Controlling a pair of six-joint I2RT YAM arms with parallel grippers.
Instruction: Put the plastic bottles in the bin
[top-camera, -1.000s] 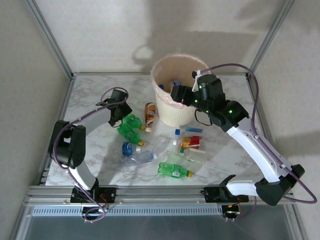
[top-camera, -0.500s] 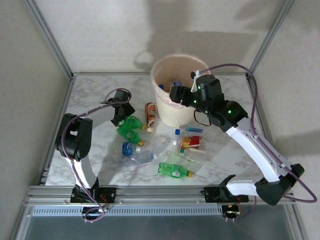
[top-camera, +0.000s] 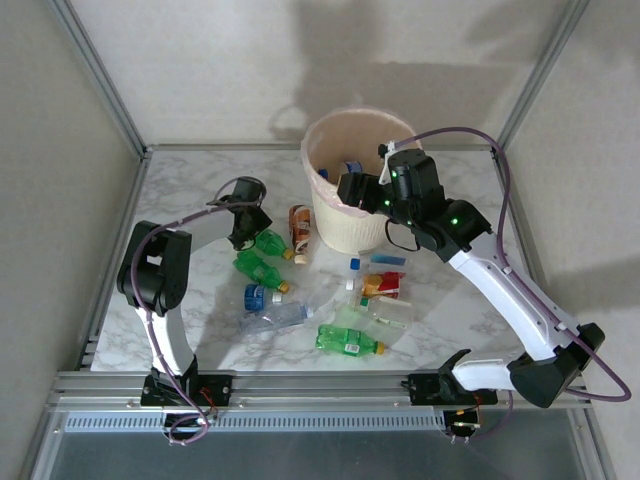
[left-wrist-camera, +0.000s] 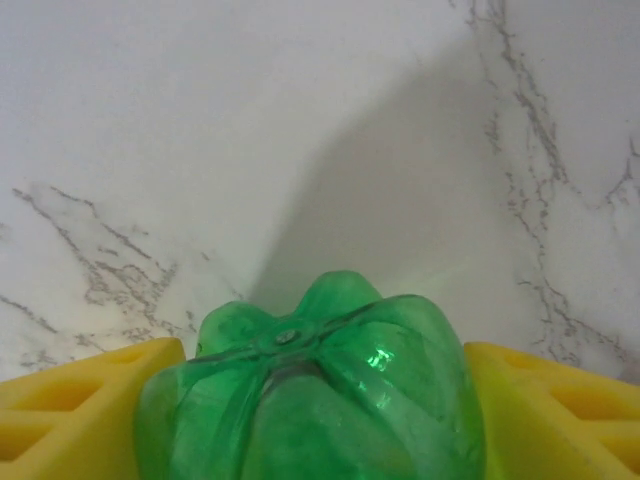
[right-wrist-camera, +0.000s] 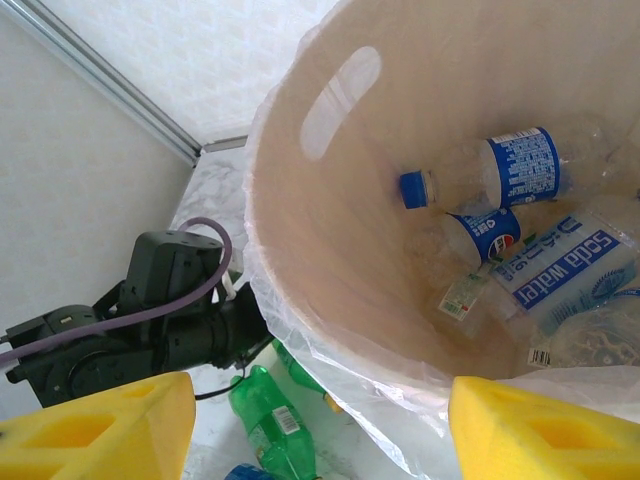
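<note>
Plastic bottles (top-camera: 348, 341) lie scattered across the marble tabletop (top-camera: 180, 200) in the lower middle of the overhead view, clear and green ones mixed together. A brown-orange bottle (top-camera: 299, 228) lies just left of the bin (top-camera: 335, 228). The bin, cream with a thin liner over its rim, stands at the upper middle of the tabletop. The right wrist camera shows several blue-labelled bottles (right-wrist-camera: 505, 170) lying at its bottom.

The right gripper (top-camera: 352, 188) hangs over the bin's near rim, jaws spread wide with nothing between them. At the left of the overhead view, the left gripper (top-camera: 250, 235) sits low on the tabletop. Its yellow jaws are closing around the base end of a green bottle (left-wrist-camera: 310, 390), seen close up by the left wrist camera.

I judge the step in hand to be picking up this green bottle. The next move calls for lifting it clear of the second green bottle (top-camera: 255, 268) just below it. It then needs carrying right to above the bin's open mouth and letting go there, with the right arm kept out of the way.
</note>
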